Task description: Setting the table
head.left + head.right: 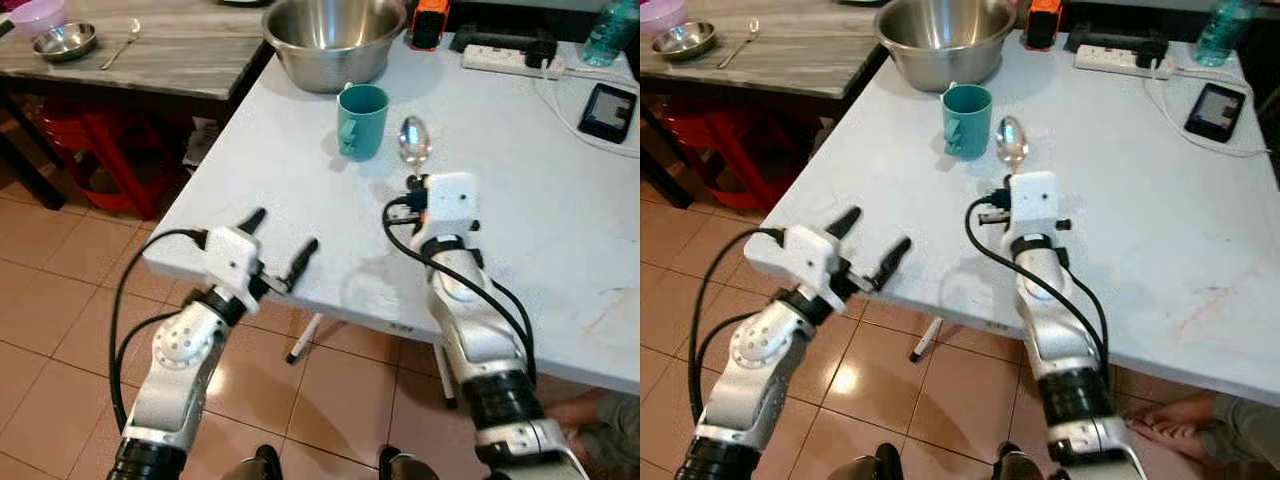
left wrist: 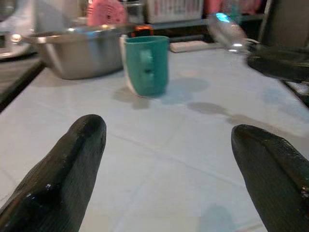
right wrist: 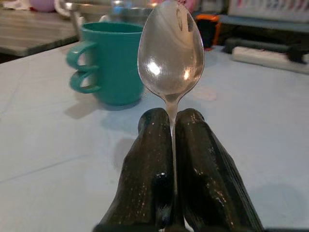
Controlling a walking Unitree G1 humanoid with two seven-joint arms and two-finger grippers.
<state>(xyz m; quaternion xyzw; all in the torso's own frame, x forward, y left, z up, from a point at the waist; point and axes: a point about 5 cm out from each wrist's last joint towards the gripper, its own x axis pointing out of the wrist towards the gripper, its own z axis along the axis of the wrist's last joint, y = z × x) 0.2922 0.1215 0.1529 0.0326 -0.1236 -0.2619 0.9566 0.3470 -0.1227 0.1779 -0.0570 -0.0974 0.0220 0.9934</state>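
You are holding the spoon by its handle, and its bowl is pointing away from you above the white table, just to the right of the teal mug. The right gripper is pinching that handle, with both black fingers pressing together around the thin stem. The mug is standing upright near the table's middle, and its handle is facing the table's near left edge. Behind it, the big steel mixing bowl is sitting at the far edge. Your left gripper is hovering over the table's near left corner with its fingers spreading wide apart, gripping nothing. Farther right, a phone and a power strip are lying on the table. On the wooden side table to the left, a small steel bowl and a second spoon are resting.
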